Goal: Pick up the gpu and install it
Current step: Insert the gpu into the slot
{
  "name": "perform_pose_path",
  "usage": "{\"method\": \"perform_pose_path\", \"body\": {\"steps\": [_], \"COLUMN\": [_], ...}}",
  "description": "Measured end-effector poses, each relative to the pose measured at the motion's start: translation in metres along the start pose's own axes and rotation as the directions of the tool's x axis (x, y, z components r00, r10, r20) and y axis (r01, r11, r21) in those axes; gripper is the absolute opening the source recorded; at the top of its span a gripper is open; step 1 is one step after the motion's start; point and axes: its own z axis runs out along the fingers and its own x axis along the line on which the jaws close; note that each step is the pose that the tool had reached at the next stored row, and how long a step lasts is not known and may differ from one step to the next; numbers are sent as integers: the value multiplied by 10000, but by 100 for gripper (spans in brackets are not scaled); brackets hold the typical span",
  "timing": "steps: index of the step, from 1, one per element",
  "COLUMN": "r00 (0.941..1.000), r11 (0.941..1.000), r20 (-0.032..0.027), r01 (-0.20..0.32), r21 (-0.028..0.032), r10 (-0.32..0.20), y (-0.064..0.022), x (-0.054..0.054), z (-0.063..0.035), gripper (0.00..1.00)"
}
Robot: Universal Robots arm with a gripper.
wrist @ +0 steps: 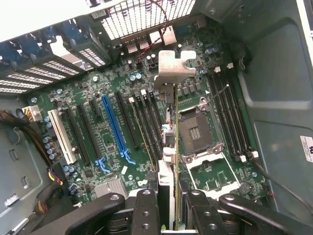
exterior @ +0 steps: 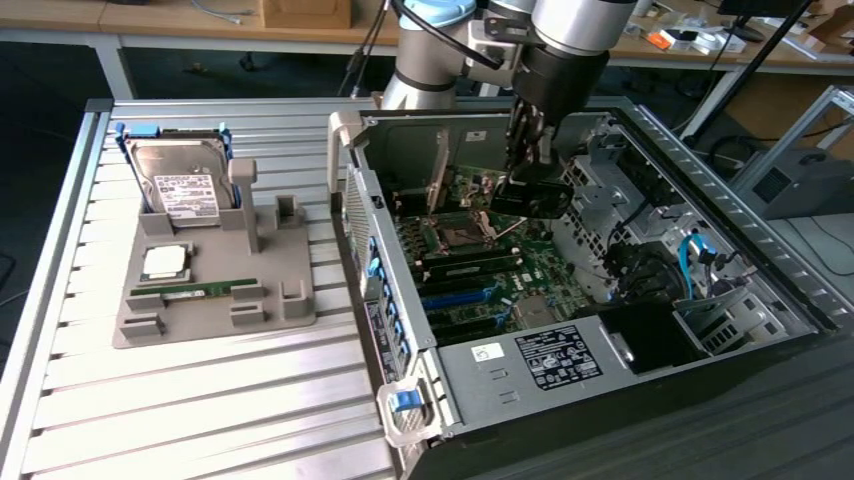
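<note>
Hovering over motherboard (wrist: 83, 90), jaws clamped on upright gpu (wrist: 172, 68) (case label (exterior: 561, 358) unreadable).

One gpu (wrist: 173, 68), one hard drive (exterior: 180, 182), one processor chip (exterior: 164, 262), one memory stick (exterior: 196, 289) and one computer case (exterior: 731, 205).

Robotics lab or test workshop. Signs: robot arm (exterior: 567, 40) reaching down into open computer case (exterior: 787, 300), graphics card (wrist: 175, 68) clamped between its fingers (wrist: 146, 210) above bare motherboard (wrist: 112, 122); slatted metal bench (exterior: 200, 410) carrying grey moulded holder (exterior: 214, 325) with hard drive (exterior: 180, 185), processor chip (exterior: 166, 262) and memory stick (exterior: 194, 291), each set in own slot; wooden desks (exterior: 174, 25) along back, strewn with cables (exterior: 220, 10) and small gear; metal frame (exterior: 814, 130) on exterior view's right
</note>
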Motion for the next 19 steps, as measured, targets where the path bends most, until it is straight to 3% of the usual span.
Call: {"method": "perform_pose_path", "body": {"steps": [19], "r00": [9993], "r11": [9993], "r20": [7], "r01": [371], "r21": [-11], "r10": [-371], "y": [-2], "x": [-1], "z": [3], "gripper": [27]}}
